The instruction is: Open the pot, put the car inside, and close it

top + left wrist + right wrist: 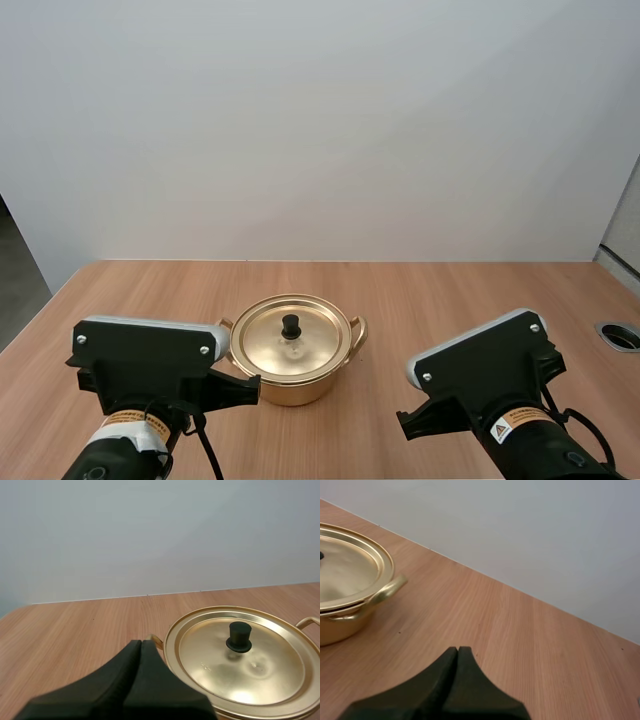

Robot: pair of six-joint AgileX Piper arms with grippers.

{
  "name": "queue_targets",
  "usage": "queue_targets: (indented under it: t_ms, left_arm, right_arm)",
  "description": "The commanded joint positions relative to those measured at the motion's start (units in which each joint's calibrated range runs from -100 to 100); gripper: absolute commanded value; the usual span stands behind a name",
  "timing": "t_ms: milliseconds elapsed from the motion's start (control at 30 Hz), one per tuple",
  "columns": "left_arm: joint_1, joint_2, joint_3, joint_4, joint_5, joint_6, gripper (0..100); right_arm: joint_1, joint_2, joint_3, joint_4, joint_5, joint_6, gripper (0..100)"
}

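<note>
Left hand (141, 646): clenched on nothing, closed into one dark wedge, just near-left of the rim of the pot (290, 388).
Right hand (458, 651): also clenched and empty, low over bare surface (520, 630), well apart from the pot's right handle (390, 589).
Pot: mid-surface, between the two hands and nearer the left one; lid (210, 652) seated flat, black knob (239, 637) upright at its centre.
Risk, knob: it is small — a hand that comes down unopened would likely strike it and shove the pot; an off-centre pinch could let the lid tip and slip free.
Risk, pot: it looks like thin, light metal on smooth wood — a sideways nudge at rim or handle could skid it.
Risk, lid: set down carelessly, it may slide or block the way back.
Car: where it lies I cannot tell.
</note>
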Motion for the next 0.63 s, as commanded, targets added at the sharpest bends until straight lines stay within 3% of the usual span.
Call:
queue_targets:
  t_ms: [0, 267, 600]
  left_arm:
    - [0.02, 0.0, 0.0, 0.1, 0.1, 0.1, 0]
    - [0.02, 0.0, 0.0, 0.1, 0.1, 0.1, 0]
    - [0.02, 0.0, 0.0, 0.1, 0.1, 0.1, 0]
  right_arm:
    - [0.0, 0.0, 0.0, -0.4, -0.4, 16.9, 0]
    - [0.0, 0.0, 0.0, 3.9, -0.6, 16.9, 0]
    - [0.0, 0.0, 0.0, 4.2, -0.6, 16.9, 0]
